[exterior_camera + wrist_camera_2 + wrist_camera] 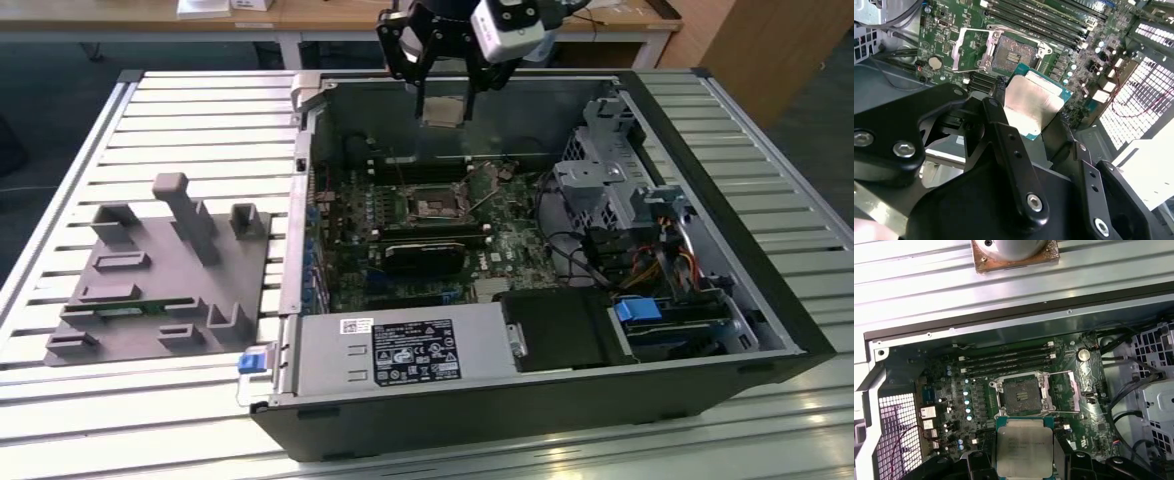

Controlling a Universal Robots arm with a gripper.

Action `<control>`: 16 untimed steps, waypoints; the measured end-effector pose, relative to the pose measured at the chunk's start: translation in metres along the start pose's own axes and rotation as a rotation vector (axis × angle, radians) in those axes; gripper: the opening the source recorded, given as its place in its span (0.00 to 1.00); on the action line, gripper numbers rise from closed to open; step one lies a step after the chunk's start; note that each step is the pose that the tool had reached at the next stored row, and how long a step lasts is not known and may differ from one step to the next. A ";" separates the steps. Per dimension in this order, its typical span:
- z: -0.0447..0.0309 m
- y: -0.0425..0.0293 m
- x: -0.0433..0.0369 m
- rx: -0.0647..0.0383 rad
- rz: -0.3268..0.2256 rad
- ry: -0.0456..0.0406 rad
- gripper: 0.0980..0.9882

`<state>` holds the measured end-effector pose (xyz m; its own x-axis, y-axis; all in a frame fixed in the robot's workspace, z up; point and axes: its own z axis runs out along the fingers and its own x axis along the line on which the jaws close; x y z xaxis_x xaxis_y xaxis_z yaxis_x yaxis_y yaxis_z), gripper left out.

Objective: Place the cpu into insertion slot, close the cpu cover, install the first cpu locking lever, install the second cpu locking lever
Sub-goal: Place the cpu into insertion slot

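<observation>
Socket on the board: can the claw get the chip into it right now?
Probably yes: the cover is flipped open beside the socket, and the claw holds the chip above it, nothing between.

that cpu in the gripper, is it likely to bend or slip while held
The cpu looks like a flat metal-topped plate on a thin green board, so probably stiff, not floppy. The gripper clamps it by its narrow edges and the top looks smooth, so it could slip or twist if bumped. Being thin, it is likely light yet fragile.

Black tool [1032,106] with jointed link fingers [1004,135], silver screws [1034,201], pale grey camera housing [507,30] at wrist.
</observation>
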<state>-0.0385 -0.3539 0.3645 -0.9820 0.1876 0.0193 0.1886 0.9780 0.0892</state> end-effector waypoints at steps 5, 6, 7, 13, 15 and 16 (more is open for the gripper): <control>0.0001 0.0000 0.0002 0.000 0.024 -0.0021 0.50; 0.0001 0.0000 0.0002 -0.001 0.029 -0.0026 0.50; 0.0001 -0.0001 0.0002 -0.001 0.034 -0.0031 0.50; 0.0002 -0.0001 0.0004 -0.001 0.067 -0.0060 0.50; 0.0002 -0.0001 0.0004 -0.002 0.082 -0.0074 0.50; 0.0002 -0.0001 0.0004 -0.002 0.089 -0.0079 0.50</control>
<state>-0.0389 -0.3539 0.3643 -0.9615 0.2741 0.0194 0.2747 0.9574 0.0892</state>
